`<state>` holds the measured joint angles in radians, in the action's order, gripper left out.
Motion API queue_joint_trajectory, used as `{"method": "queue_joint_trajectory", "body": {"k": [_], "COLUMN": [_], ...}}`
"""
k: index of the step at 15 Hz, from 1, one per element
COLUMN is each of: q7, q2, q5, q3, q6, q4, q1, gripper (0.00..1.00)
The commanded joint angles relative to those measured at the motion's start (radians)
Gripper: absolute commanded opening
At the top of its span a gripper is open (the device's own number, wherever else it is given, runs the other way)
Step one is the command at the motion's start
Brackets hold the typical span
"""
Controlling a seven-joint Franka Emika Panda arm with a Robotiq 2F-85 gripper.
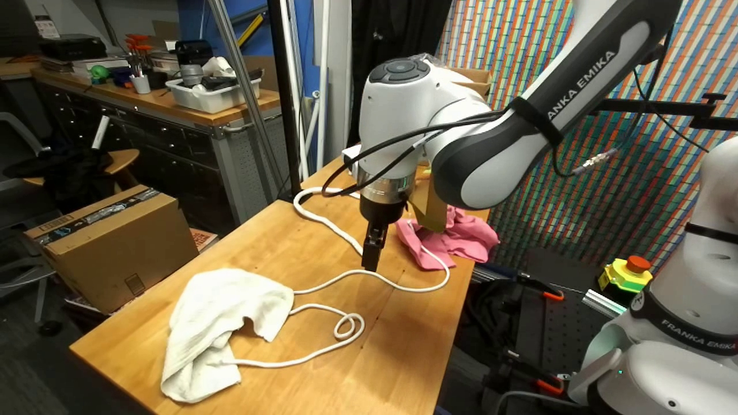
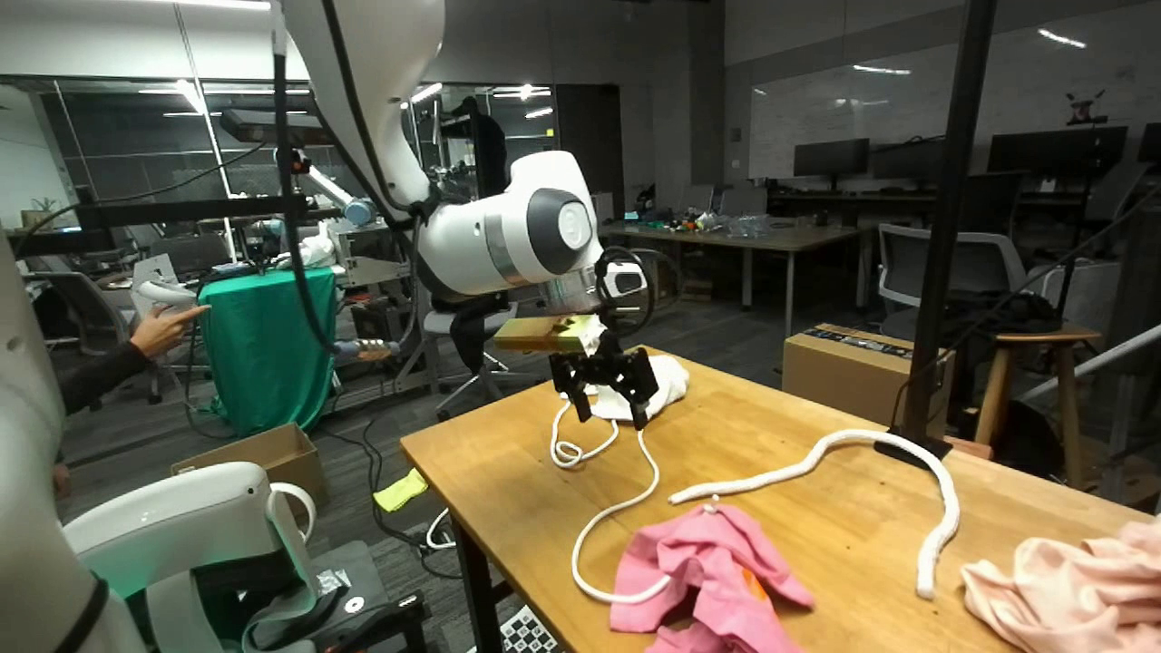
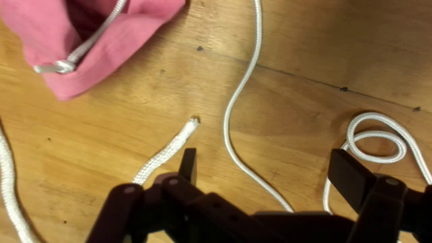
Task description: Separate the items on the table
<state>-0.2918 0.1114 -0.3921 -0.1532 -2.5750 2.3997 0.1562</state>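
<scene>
Arm ("ANKA EMIKA") over table

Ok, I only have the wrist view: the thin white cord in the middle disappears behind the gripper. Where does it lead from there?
Observer: In an exterior view, the thin cord runs to the edge of the white cloth; I can't tell whether it's fixed there.
Operator: And the thick rope? I see one end, but where's the far one?
Observer: The thick rope has its far end loose on the table, beside the peach cloth but not touching it.
</scene>
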Motion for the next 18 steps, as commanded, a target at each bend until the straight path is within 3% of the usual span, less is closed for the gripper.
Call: {"method": "queue_joint_trajectory", "body": {"k": [1, 11, 18], "q7": [0.055, 0.075, 0.102], "q2": [0.102, 0.294, 0.37], "q5": [0.035, 0.04, 0.082], "q3": [-0.003, 0.025, 0.032], "q6": [-0.04, -0.103, -0.105], "q4": [-0.065, -0.184, -0.234], "q1": [0.032, 0.107, 0.111], "gripper": [1.0, 1.0, 1.0]}}
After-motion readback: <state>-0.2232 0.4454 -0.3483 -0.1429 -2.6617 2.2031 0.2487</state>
